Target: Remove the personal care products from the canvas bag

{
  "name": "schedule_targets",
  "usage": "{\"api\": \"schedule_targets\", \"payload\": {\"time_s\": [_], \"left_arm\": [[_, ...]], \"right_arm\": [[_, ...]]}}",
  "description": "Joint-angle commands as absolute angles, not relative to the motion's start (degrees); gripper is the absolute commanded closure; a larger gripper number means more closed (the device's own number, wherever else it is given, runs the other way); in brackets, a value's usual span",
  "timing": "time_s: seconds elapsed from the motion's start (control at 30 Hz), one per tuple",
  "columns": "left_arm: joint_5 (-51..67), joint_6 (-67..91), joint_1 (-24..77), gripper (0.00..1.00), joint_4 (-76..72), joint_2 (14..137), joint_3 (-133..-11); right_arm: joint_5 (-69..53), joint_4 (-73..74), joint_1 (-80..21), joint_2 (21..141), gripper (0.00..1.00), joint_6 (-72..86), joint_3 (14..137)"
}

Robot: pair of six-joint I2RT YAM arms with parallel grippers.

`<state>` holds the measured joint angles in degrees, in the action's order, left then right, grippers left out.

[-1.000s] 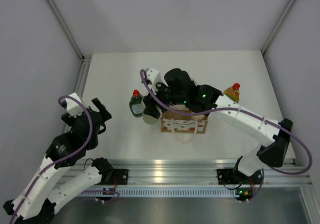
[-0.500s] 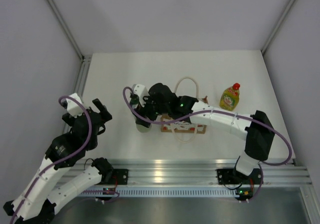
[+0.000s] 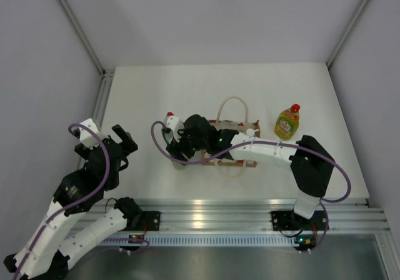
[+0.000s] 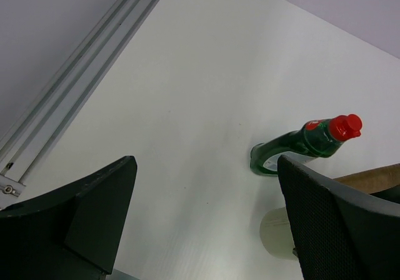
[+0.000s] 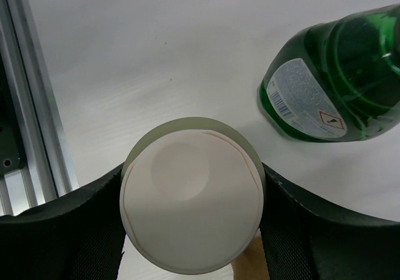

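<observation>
Three bottles are out of the canvas bag (image 3: pixel 240 162): the pale bottle (image 5: pixel 187 180), clamped in the right gripper (image 5: pixel 192 217) beside the green bottle (image 5: pixel 331 86) at its left, and the yellow bottle (image 3: pixel 287 122) at its right, while the left gripper (image 4: pixel 206 186) gapes empty.

Both arms are white shells over black joints — the left arm (image 3: pixel 78 186) and the right arm (image 3: pixel 272 149) alike. A purple cable (image 3: pixel 105 161) runs along each, bowing out in a loose loop near the wrist. A small green light (image 3: pixel 220 140) glows on the right arm's black housing. The left gripper (image 4: pixel 206 180) has matt black fingers (image 4: pixel 337 217) with a fine mesh grain — blocky, flat-faced.
</observation>
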<state>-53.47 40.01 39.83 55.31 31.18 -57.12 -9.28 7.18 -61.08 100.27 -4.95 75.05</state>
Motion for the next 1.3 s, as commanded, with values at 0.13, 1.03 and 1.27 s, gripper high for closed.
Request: {"api": "schedule_targets", "payload": {"time_s": [0.13, 1.03, 1.27], "left_arm": [[-54.9, 39.6, 39.6, 0.02, 54.2, 30.5, -56.6], [-51.7, 38.5, 39.6, 0.02, 52.8, 33.2, -56.3], [-45.9, 36.0, 39.6, 0.02, 50.3, 35.9, -57.1]], "right_arm": [[-13.0, -13.2, -63.2, 102.1, 1.00, -5.8, 72.5], [-13.4, -9.7, -64.6, 96.3, 0.10, -4.7, 71.1], [-3.6, -7.8, -64.0, 88.2, 0.01, -5.2, 67.7]]}}
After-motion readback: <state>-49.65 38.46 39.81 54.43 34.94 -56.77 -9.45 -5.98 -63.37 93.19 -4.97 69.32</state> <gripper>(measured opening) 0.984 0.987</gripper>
